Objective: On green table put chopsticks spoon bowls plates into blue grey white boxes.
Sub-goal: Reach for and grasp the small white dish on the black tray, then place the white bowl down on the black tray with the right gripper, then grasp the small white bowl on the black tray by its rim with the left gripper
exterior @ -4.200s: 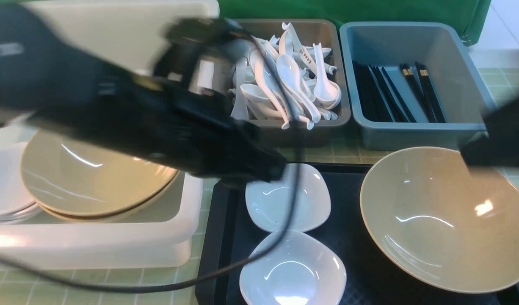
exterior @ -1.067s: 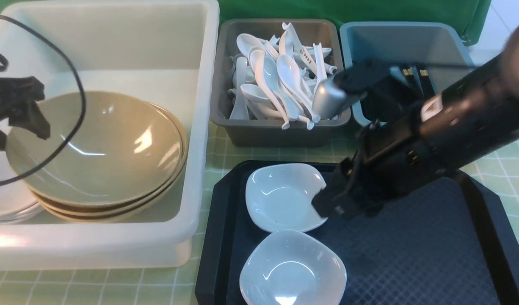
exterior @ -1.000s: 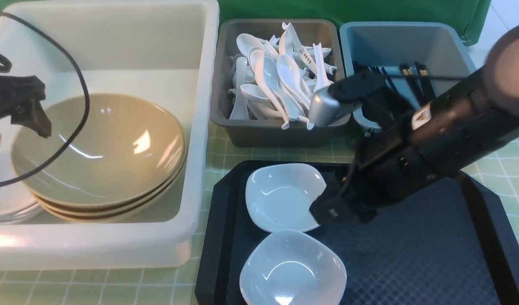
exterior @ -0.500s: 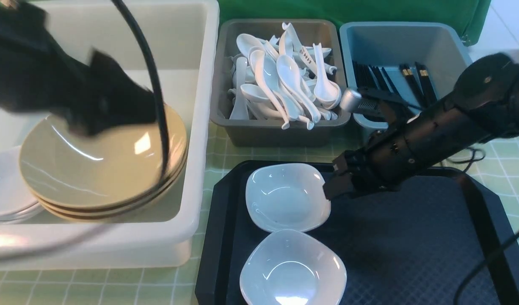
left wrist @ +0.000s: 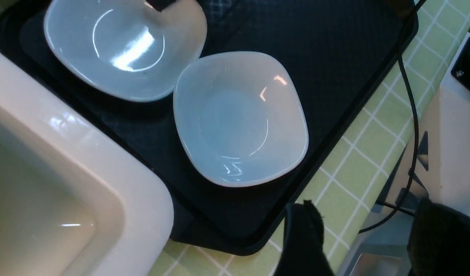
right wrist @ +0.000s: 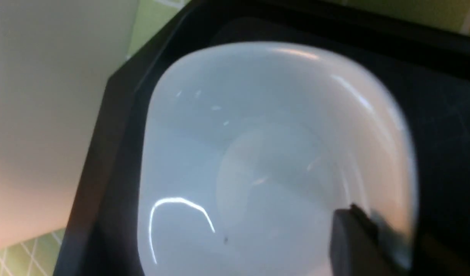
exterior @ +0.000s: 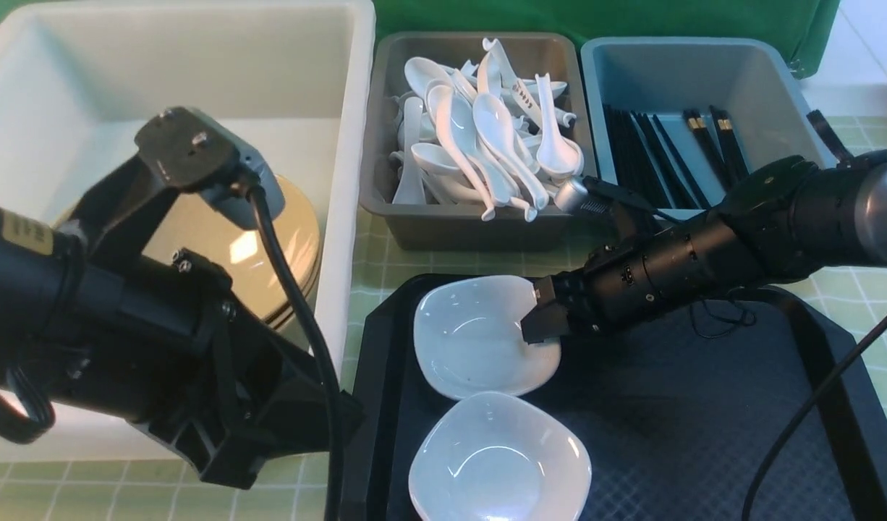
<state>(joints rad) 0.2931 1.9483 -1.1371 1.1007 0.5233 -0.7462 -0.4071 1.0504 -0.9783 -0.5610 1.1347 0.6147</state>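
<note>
While your left gripper (left wrist: 363, 226) hangs released, your right gripper (exterior: 539, 334) clamps the 3 o'clock rim of the far white bowl (exterior: 465, 347).

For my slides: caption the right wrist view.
Right fingers grip the white bowl by its rim on the black tray.

Left arm (exterior: 89, 311): low and close in the foreground, wrist bent down and inward. Left gripper (left wrist: 363, 214): jaws spread wide, nothing between them; both dark fingers (left wrist: 302, 237) show in the wrist view.

Right arm (exterior: 776, 224): stretched nearly level, reaching in from my right toward the middle. Right gripper (exterior: 539, 331): pinched onto the right-side rim of a white bowl (exterior: 465, 340), one finger (right wrist: 352, 241) lying inside the rim.
</note>
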